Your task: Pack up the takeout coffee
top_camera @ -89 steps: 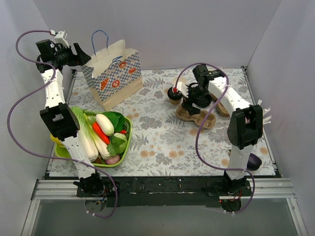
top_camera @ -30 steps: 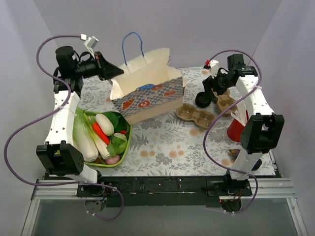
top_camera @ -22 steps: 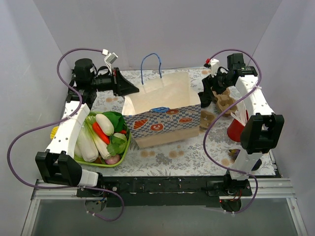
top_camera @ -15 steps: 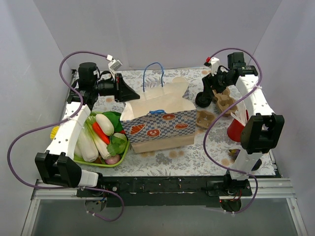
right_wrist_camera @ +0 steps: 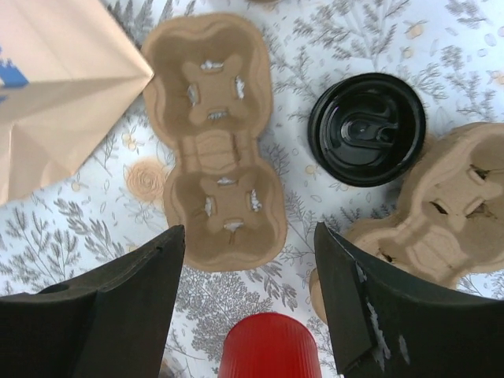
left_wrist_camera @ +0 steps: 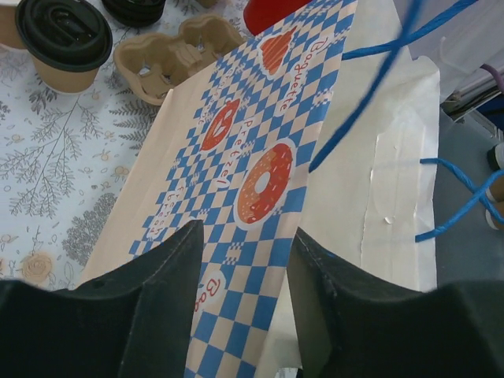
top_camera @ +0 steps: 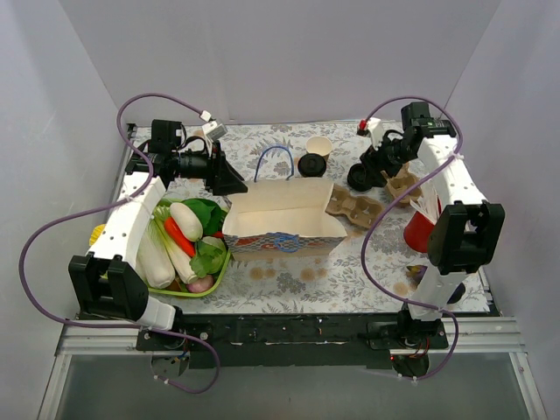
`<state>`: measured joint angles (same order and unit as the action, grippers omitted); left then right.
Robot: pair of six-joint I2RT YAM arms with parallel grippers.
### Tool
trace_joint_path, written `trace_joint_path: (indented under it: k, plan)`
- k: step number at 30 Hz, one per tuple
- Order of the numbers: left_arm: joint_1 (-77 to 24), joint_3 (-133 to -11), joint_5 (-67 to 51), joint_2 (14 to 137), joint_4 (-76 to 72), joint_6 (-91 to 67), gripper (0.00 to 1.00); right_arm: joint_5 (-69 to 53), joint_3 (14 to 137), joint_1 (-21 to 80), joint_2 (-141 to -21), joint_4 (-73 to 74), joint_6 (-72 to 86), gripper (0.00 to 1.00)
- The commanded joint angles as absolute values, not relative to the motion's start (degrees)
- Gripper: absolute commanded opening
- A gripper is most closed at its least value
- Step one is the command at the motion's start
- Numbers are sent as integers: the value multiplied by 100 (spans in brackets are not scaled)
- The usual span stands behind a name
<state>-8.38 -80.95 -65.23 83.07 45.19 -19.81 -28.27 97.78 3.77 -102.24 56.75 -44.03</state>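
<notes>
The takeout coffee (top_camera: 311, 164), a tan paper cup with a black lid, stands at the back centre of the table; it also shows in the left wrist view (left_wrist_camera: 64, 39). The paper bag (top_camera: 284, 219) with blue checks stands upright mid-table, mouth open. My left gripper (top_camera: 229, 179) is open at the bag's left end, its jaws either side of the checked side panel (left_wrist_camera: 244, 197). My right gripper (top_camera: 366, 171) is open and empty, above the brown two-hole carrier (right_wrist_camera: 216, 142) and the red cup (right_wrist_camera: 268, 346).
An open tan cup (top_camera: 318, 146) stands behind the coffee. A black lid (right_wrist_camera: 366, 128) lies beside a second carrier (right_wrist_camera: 441, 213). The red cup of sticks (top_camera: 420, 229) is at the right. A green tray (top_camera: 105, 267) of vegetables sits at the left.
My left arm carried the bag from the back left to mid-table, and it still stands upright. My right gripper left the lidded cup and moved right.
</notes>
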Motion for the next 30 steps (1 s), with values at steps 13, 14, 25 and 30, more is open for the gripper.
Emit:
trace_joint_path:
  k: [13,14,25,30]
  plan:
    - [-844,-8244,-5968,8051,2357,-3840,73,-2189,8736,1037,-10256,5810,-6346,78]
    - [-844,-8288,-5916,8051,2338,-3876,74,-2180,8728,1072,-10326,5783,-6337,79]
    - [-747,-8981,-5300,8173,1591,-4999,77,-2311,8701,1143,-10617,5238,-5950,77]
    - [-730,-9386,-5335,8463,1731,-4940,78,-2426,8569,1169,-10687,5098,-5915,76]
